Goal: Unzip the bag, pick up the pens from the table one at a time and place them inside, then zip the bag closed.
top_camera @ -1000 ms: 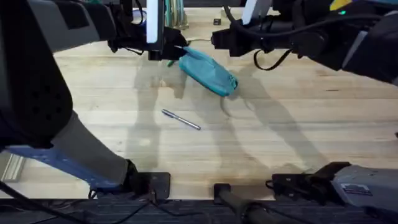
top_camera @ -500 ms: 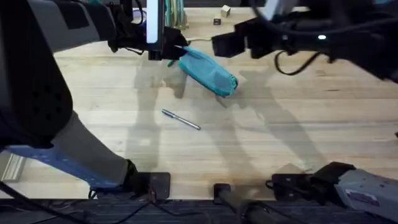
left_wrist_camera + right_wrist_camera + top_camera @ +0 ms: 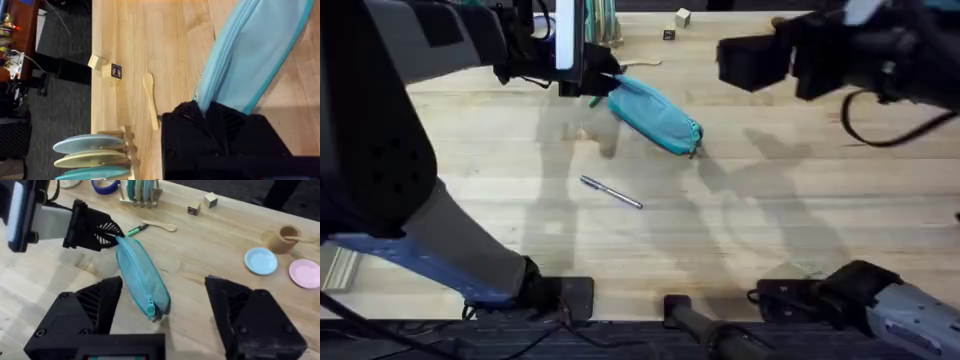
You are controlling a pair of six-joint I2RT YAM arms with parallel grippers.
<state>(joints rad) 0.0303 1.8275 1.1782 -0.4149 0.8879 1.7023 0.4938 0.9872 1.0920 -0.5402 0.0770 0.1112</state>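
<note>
Left gripper (image 3: 603, 83) pinches the bag (image 3: 656, 115) — right gripper (image 3: 162, 325) spread wide.

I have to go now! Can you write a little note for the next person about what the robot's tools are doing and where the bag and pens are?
Left tool: shut on one end of the teal bag, holding it on the table.
Right tool: open, holding nothing, up above the table beside the bag.
Silver pen: lying loose on the table, nearer the arm bases than the bag.
Green pen: on the table by the held end of the bag, next to a wooden spoon.
Done: bag gripped. Whether it is unzipped I cannot tell.
Left: put both pens in, zip shut.
</note>
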